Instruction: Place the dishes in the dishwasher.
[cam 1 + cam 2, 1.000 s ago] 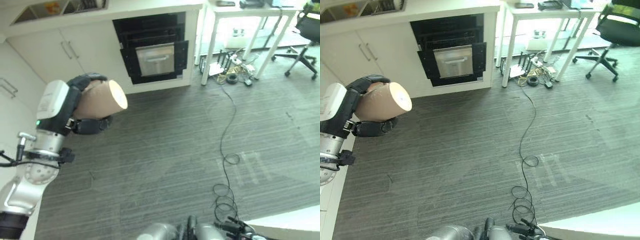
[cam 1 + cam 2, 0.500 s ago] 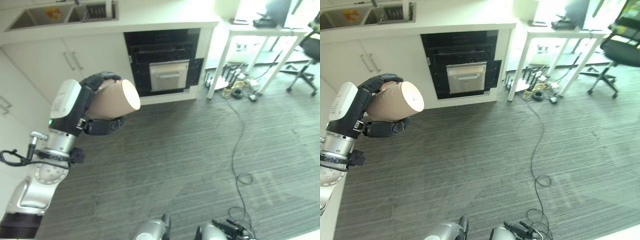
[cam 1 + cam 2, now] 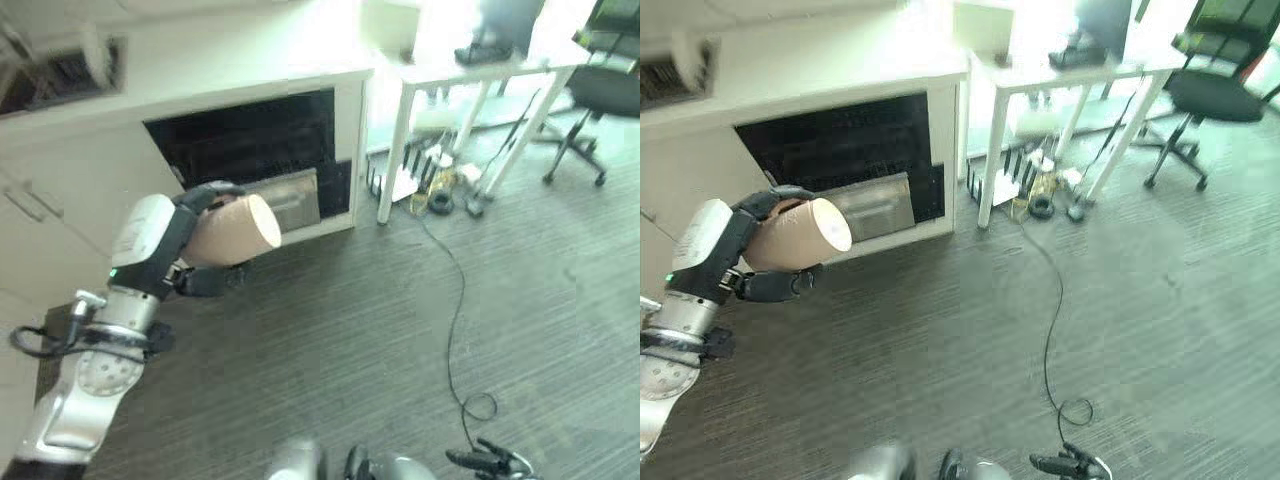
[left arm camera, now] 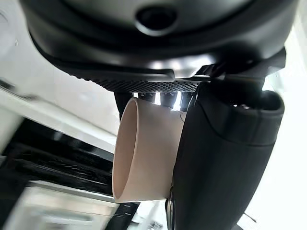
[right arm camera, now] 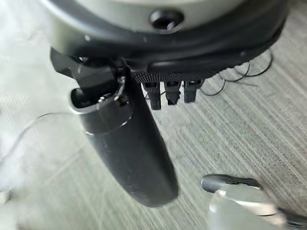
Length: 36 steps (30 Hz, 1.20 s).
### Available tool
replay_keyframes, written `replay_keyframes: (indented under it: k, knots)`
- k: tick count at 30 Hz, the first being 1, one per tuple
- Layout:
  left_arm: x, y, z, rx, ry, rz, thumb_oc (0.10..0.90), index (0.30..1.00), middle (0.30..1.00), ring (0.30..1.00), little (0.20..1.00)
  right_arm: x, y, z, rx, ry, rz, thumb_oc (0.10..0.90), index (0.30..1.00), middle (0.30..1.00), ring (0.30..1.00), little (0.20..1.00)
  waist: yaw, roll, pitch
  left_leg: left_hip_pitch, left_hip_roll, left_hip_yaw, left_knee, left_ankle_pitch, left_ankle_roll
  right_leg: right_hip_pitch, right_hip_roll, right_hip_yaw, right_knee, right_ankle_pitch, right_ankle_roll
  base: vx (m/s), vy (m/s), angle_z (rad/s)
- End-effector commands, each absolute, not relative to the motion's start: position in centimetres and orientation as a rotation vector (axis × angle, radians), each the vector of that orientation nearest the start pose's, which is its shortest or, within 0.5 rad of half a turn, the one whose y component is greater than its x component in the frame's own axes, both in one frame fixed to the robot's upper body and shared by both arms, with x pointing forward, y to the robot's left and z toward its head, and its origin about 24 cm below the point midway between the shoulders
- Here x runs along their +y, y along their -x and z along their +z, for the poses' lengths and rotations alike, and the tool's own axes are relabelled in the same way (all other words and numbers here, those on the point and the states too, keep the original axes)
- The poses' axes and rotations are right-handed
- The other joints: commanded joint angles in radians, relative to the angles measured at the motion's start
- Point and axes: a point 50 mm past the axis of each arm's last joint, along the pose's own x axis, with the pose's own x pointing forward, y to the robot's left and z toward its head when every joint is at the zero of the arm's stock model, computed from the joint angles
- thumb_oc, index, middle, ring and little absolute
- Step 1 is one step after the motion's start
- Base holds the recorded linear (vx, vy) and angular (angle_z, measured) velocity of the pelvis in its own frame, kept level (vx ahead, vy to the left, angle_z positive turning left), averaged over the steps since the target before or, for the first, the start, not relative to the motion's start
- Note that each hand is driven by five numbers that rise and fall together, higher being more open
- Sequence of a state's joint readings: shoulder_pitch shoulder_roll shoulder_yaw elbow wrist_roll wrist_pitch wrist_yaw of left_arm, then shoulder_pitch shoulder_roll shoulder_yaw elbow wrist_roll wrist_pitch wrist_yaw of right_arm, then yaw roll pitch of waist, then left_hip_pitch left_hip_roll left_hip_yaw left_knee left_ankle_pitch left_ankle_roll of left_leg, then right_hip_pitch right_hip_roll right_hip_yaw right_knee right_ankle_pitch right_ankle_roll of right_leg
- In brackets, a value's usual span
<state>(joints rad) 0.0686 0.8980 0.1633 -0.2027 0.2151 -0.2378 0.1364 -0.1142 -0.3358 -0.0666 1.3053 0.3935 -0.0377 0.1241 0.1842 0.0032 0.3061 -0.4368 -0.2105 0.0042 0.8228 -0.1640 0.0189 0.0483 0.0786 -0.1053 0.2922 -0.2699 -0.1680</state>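
1. We see the left hand raised at the left of the head views, its dark fingers and thumb curled round a beige, smooth-walled ceramic cup.
2. The cup lies on its side in that grip, its open mouth turned toward the right of the scene, clear of the floor.
3. In the left wrist view the same cup sits between the row of fingers and the thick dark thumb, its pale rim facing the dark cabinet opening.
4. Behind the cup stands a black built-in dishwasher set in white cabinets, with a silver metal front panel just beside the cup's mouth in the head views.
5. The right hand hangs low over the grey striped carpet floor; its thumb is straight and its fingers look relaxed, holding nothing.
6. To the right stands a white-legged bench with a black office chair beyond it.
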Motion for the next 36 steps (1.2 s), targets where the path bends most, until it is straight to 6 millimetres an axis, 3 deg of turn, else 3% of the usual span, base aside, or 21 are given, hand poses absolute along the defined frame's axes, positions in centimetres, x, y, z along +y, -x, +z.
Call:
replay_keyframes:
  k: [1,2,3,4,5,6,7,9,10,11,12,13,17,21,25,36]
  knots:
    - [28.1,-22.8,28.0,-0.888,-1.122,0.345,0.4,0.3,0.3,0.3,0.3,-29.3,-11.8,-13.5,1.022,-0.107,-0.388,0.8,0.9,0.9,0.9,0.9,-0.058,0.039,-0.031,0.288,0.137,0.086,-0.523,0.076,-0.037,-0.012,-0.181,-0.088,0.008,0.043,0.253,0.73,0.118,-1.13]
    - [28.1,-22.7,27.4,-0.898,-1.117,0.355,0.4,0.3,0.3,0.3,0.3,-29.2,-11.4,-13.7,1.034,-0.103,-0.399,0.8,0.9,0.9,0.9,0.9,-0.037,0.066,-0.027,0.191,0.154,0.093,-0.523,0.114,-0.056,0.029,-0.144,-0.09,0.008,0.007,0.24,0.8,0.181,-0.81]
    - [28.1,-22.7,27.2,-0.908,-1.114,0.354,0.4,0.3,0.3,0.3,0.3,-29.2,-11.0,-13.8,1.039,-0.113,-0.416,0.8,0.9,0.9,0.9,0.9,-0.036,0.066,-0.036,0.17,0.163,0.148,-0.523,0.103,-0.058,0.059,-0.146,-0.112,0.008,-0.022,0.236,0.69,0.246,-0.67]
    - [28.3,-22.6,26.2,-0.912,-1.134,0.365,0.4,0.3,0.3,0.3,0.3,-28.8,-10.9,-14.0,1.038,-0.118,-0.425,0.8,0.9,0.9,0.9,0.9,-0.034,0.066,-0.056,0.19,0.169,0.18,-0.523,0.071,-0.039,0.084,-0.147,-0.13,0.008,-0.048,0.245,0.5,0.235,-0.41]
    - [28.7,-22.4,25.7,-0.898,-1.154,0.383,0.4,0.3,0.3,0.3,0.3,-28.7,-11.0,-14.0,1.041,-0.112,-0.419,0.8,0.9,0.9,0.9,0.9,-0.025,0.07,-0.063,0.188,0.16,0.152,-0.523,0.081,-0.025,0.104,-0.134,-0.121,0.008,-0.052,0.245,0.44,0.255,-0.12]
    - [28.7,-22.2,25.6,-0.904,-1.175,0.377,0.4,0.3,0.3,0.3,0.3,-28.2,-10.9,-14.2,1.043,-0.137,-0.428,0.8,0.9,0.9,0.9,0.9,-0.025,0.062,-0.081,0.215,0.148,0.156,-0.523,0.048,0.008,0.148,-0.128,-0.124,0.008,-0.023,0.265,0.42,0.343,-0.1]
    - [28.6,-22.3,26.5,-0.922,-1.22,0.389,0.4,0.3,0.3,0.3,0.3,-27.5,-11.0,-14.4,1.033,-0.124,-0.394,0.8,0.9,0.9,0.9,0.9,-0.05,0.073,-0.086,0.265,0.125,0.106,-0.523,-0.007,0.061,0.132,-0.139,-0.121,0.162,0.17,0.332,0.41,0.338,-0.46]
    - [28.5,-22.5,27.8,-0.938,-1.23,0.385,0.4,0.3,0.3,0.3,0.3,-27.3,-11.0,-14.4,1.025,-0.13,-0.394,0.8,0.9,0.9,0.9,0.9,-0.066,0.08,-0.082,0.291,0.112,0.072,-0.523,-0.024,0.082,0.056,-0.141,-0.1,0.321,0.223,0.353,0.22,0.226,0.26]
    - [28.4,-22.7,28.4,-0.943,-1.23,0.383,0.4,0.3,0.3,0.3,0.3,-27.2,-10.9,-14.5,1.024,-0.138,-0.398,0.8,0.9,0.9,0.9,0.9,-0.075,0.087,-0.082,0.306,0.108,0.049,-0.523,-0.035,0.087,0.011,-0.143,-0.091,0.367,0.226,0.347,0.17,0.117,1.12]
    - [28.4,-22.9,29.4,-0.953,-1.231,0.383,0.4,0.3,0.3,0.3,0.3,-27.2,-10.8,-14.5,1.023,-0.136,-0.401,0.8,0.9,0.9,0.9,0.9,-0.1,0.103,-0.082,0.337,0.107,0.012,-0.523,-0.056,0.094,-0.08,-0.155,-0.093,0.37,0.178,0.316,0.13,0.073,1.12]
    - [28.4,-23.0,29.7,-0.957,-1.231,0.384,0.4,0.3,0.3,0.3,0.3,-27.3,-10.9,-14.4,1.021,-0.132,-0.4,0.8,0.9,0.9,0.9,0.9,-0.107,0.112,-0.084,0.339,0.113,0.001,-0.523,-0.056,0.092,-0.108,-0.155,-0.101,0.346,0.172,0.304,0.2,-0.031,1.57]
    - [28.2,-23.2,30.4,-0.974,-1.238,0.383,0.4,0.3,0.3,0.3,0.3,-27.6,-11.3,-14.2,1.011,-0.141,-0.413,0.8,0.9,0.9,0.9,0.9,-0.118,0.113,-0.08,0.364,0.11,-0.042,-0.523,-0.082,0.089,-0.141,-0.177,-0.103,0.246,0.163,0.294,0.13,-0.097,1.1]
    - [28.1,-23.2,30.7,-0.983,-1.246,0.376,0.4,0.3,0.3,0.3,0.3,-28.6,-11.6,-13.8,1.004,-0.146,-0.421,0.8,0.9,0.9,0.9,0.9,-0.129,0.091,-0.078,0.402,0.095,-0.101,-0.523,-0.124,0.077,-0.173,-0.213,-0.048,0.008,0.194,0.31,0.13,-0.174,0.7]
    - [28.1,-23.2,30.9,-0.982,-1.26,0.348,0.4,0.3,0.3,0.3,0.3,-29.2,-11.6,-13.6,1.004,-0.171,-0.439,0.8,0.9,0.9,0.9,0.9,-0.137,0.068,-0.091,0.426,0.072,-0.168,-0.523,-0.159,0.069,-0.239,-0.225,0.073,0.008,0.195,0.343,0.12,-0.195,0.65]
    - [28.8,-22.5,31.2,-0.95,-1.285,0.351,0.4,0.3,0.3,0.3,0.3,-29.1,-11.6,-13.7,1.033,-0.165,-0.428,0.8,0.9,0.9,0.9,0.9,-0.101,0.054,-0.119,0.414,0.093,-0.157,-0.523,-0.155,0.04,-0.201,-0.23,0.056,0.008,0.151,0.342,0.1,-0.2,0.53]
    - [30.0,-21.3,33.7,-0.896,-1.312,0.392,0.4,0.3,0.3,0.3,0.3,-29.6,-12.5,-13.2,1.025,-0.133,-0.397,0.8,0.9,0.9,0.9,0.9,-0.054,0.064,-0.144,0.378,0.145,-0.138,-0.523,-0.115,-0.006,-0.134,-0.195,0.016,0.008,0.074,0.308,0.04,-0.129,0.02]
